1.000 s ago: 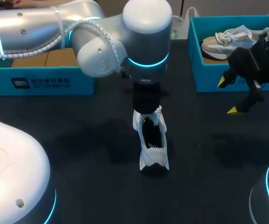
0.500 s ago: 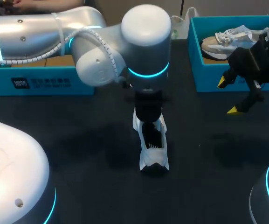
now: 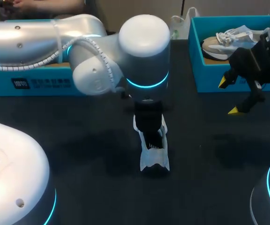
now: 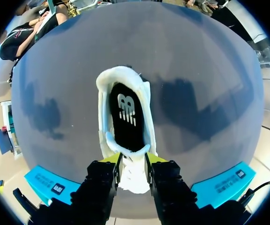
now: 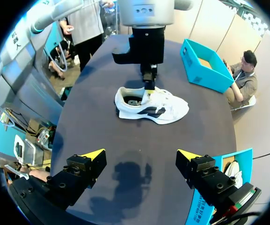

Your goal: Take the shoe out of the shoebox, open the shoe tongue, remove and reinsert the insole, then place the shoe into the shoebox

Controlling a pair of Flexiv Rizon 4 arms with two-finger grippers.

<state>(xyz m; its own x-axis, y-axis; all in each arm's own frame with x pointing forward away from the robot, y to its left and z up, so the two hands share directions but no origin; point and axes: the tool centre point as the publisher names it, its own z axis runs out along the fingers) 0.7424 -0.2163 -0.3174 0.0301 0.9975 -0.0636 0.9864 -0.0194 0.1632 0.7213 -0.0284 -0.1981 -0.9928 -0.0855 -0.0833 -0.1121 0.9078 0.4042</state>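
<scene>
Left arm [image 3: 144, 51] sinking lower over white shoe [image 3: 153, 152] than a second ago, two shoeboxes, two shoes, left shoebox [image 3: 41, 83] standing apart, white shoe lying on table [image 3: 78, 154], left gripper [image 4: 133, 165] pinching its tongue [image 4: 134, 178], second shoe [image 3: 223, 41] lying inside right shoebox [image 3: 209, 80], right gripper [image 5: 140, 154] hanging wide open.

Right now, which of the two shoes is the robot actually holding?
The white shoe on the table: the left gripper pinches its tongue between both fingers. The other shoe, beige and white, lies untouched in the blue shoebox.
</scene>
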